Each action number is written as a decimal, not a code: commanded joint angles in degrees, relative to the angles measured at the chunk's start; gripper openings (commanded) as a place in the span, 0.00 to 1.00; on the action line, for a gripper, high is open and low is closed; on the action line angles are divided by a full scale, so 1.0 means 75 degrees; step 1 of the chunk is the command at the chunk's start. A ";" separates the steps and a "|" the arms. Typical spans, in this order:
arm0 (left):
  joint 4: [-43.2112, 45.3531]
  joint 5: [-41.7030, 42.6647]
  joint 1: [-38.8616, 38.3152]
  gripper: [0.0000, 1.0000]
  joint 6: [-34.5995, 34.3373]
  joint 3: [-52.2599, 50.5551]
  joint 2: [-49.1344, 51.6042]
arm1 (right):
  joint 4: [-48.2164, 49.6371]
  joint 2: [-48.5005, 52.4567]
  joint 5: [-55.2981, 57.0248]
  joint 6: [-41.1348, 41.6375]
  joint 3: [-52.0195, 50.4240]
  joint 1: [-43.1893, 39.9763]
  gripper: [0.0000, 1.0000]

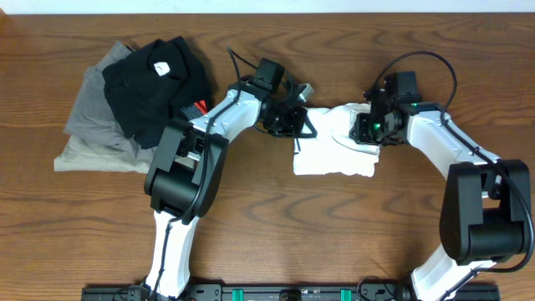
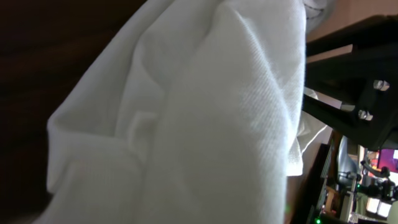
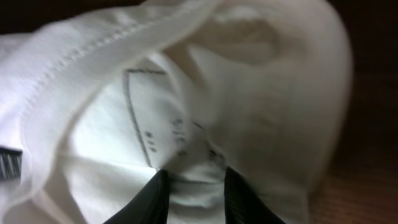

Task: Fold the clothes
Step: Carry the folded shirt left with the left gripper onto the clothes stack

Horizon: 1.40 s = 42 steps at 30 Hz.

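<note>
Shirt-folding in progress, both arms working at the far edge of the cloth.

White T-shirt (image 1: 334, 157) is lying as a compact, partly folded rectangle at the middle of the table (image 1: 267, 242), well apart from the black garment (image 1: 159, 79) and grey garments (image 1: 96, 130) piled at the left; right gripper (image 3: 196, 196) is pinching bunched fabric near the printed neck label; left gripper (image 1: 292, 121) is sitting at the shirt's left edge, cloth is filling its wrist view, and it is gripping the fabric; a later fold seems to be under way; the next move is probably calling for both arms to carry the raised edge over evenly, then let go.
</note>
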 commanded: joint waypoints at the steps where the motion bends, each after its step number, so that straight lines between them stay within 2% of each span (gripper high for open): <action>1: -0.0055 0.0000 0.0411 0.06 0.0146 0.0009 -0.0755 | -0.0038 -0.0595 -0.0428 0.0105 0.0055 -0.0347 0.27; 9: -0.0195 -0.0006 0.2008 0.06 0.0603 0.0009 -0.3002 | 0.0364 -0.2515 -0.0431 0.0105 0.0055 -0.0825 0.33; 14: -0.0242 -0.0160 0.3471 0.06 0.0796 0.0009 -0.4028 | 0.0455 -0.2856 -0.0434 0.0140 0.0055 -0.0807 0.34; 18: -0.0810 -0.1026 0.4750 0.06 0.1227 0.0006 -0.4060 | 0.0341 -0.2841 -0.0434 0.0221 0.0055 -0.0804 0.33; 25: -0.2025 -0.3031 0.6018 0.07 0.1652 0.0006 -0.3179 | 0.0312 -0.2841 -0.0498 0.0335 0.0055 -0.0804 0.32; 26: -0.2034 -0.3264 0.6137 0.15 0.1649 0.0006 -0.3031 | 0.0294 -0.2841 -0.0545 0.0335 0.0055 -0.0804 0.31; 28: -0.1941 -0.3518 0.6295 0.40 0.1652 0.0006 -0.2783 | 0.0271 -0.2841 -0.0592 0.0335 0.0055 -0.0804 0.31; 30: -0.1810 -0.3797 0.6394 0.43 0.1649 0.0006 -0.2617 | 0.0245 -0.2841 -0.0595 0.0335 0.0055 -0.0804 0.31; 32: -0.1760 -0.4080 0.6443 0.59 0.1649 0.0006 -0.2565 | 0.0219 -0.2841 -0.0592 0.0335 0.0055 -0.0804 0.31; 34: -0.1757 -0.4371 0.6446 0.69 0.1652 0.0009 -0.2576 | 0.0169 -0.2841 -0.0595 0.0335 0.0055 -0.0804 0.31; 36: -0.1862 -0.4628 0.6443 0.75 0.1652 0.0052 -0.2661 | 0.0114 -0.2841 -0.0609 0.0332 0.0055 -0.0804 0.31; 39: -0.2308 -0.4642 0.6452 0.98 0.1652 0.0312 -0.3008 | 0.0085 -0.2841 -0.0609 0.0326 0.0055 -0.0807 0.31; 42: -0.2763 -0.4642 0.6452 0.98 0.1655 0.0752 -0.3643 | 0.0111 -0.2859 -0.0609 0.0149 0.0055 -0.0807 0.33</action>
